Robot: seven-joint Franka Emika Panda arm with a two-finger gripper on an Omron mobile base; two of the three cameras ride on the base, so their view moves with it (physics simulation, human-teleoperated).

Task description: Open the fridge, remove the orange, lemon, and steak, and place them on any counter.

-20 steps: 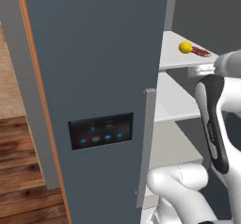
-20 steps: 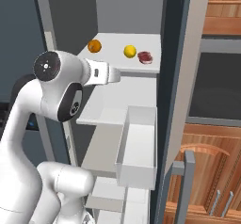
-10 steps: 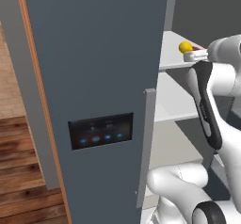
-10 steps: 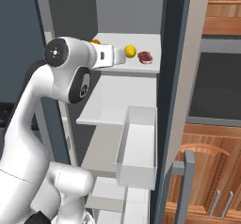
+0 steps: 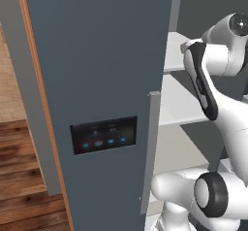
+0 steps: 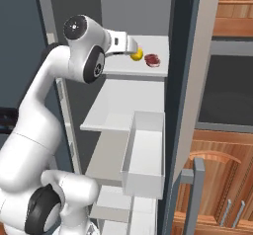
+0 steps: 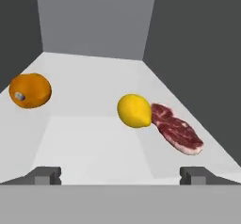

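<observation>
The gripper (image 7: 120, 175) has its fingers spread wide and holds nothing. Ahead of it on the fridge shelf (image 7: 94, 143), the lemon (image 7: 134, 110) touches the steak (image 7: 178, 134) at its right; the orange (image 7: 30, 91) lies far left.

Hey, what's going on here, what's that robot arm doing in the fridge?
The fridge is open and the white arm is reaching onto its top shelf. The gripper is open and empty. Ahead of it lie the orange on one side and the lemon right beside the steak on the other. All three are on the shelf, none picked up yet.
</observation>
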